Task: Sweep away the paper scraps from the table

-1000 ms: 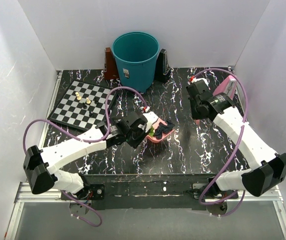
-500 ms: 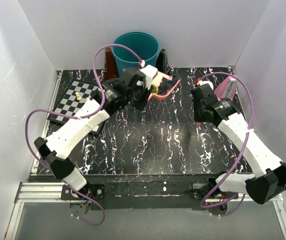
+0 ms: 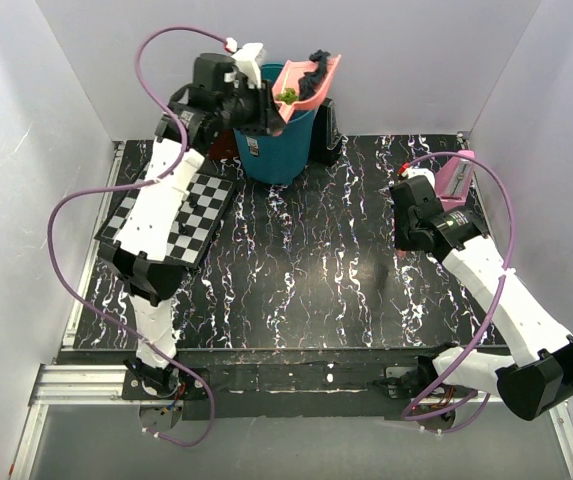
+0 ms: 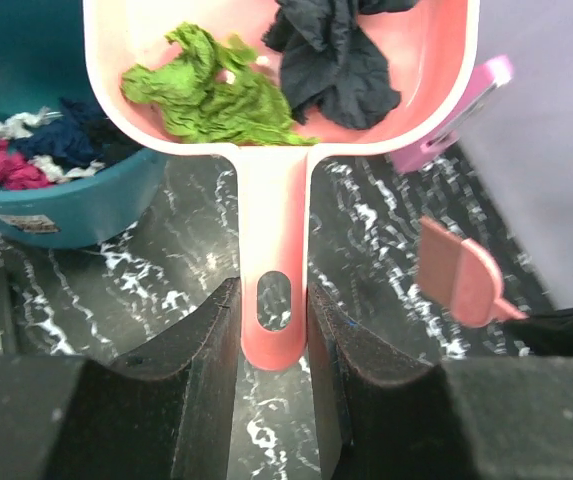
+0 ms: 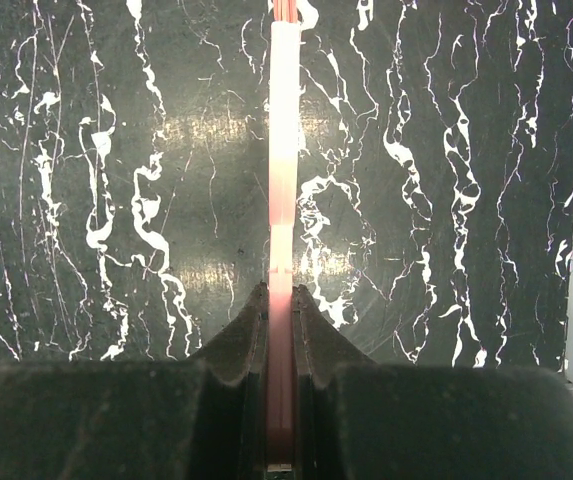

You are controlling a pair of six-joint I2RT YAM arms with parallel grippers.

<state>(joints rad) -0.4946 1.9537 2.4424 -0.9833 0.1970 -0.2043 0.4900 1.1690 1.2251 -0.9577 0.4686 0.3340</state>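
My left gripper [image 3: 264,100] is raised and shut on the handle [image 4: 273,290] of a pink dustpan [image 3: 306,80], held over the teal bin [image 3: 271,135]. The pan [image 4: 436,70] carries a green paper scrap [image 4: 211,90] and a dark blue one [image 4: 336,60]. The green scrap also shows in the top view [image 3: 288,95]. Magenta, dark blue and white scraps [image 4: 26,160] lie inside the bin [image 4: 56,205]. My right gripper [image 3: 413,188] is shut on a pink brush [image 3: 456,175], well above the table [image 3: 326,270] at the right. I see no loose scraps on the table.
A chessboard [image 3: 171,215] lies at the left, partly under my left arm. A brown stand [image 3: 221,125] and a black one [image 3: 328,130] flank the bin against the back wall. White walls close in three sides.
My left arm has lifted the loaded dustpan from mid-table up and back, to above the bin. My right gripper with the brush has shifted slightly toward the right.
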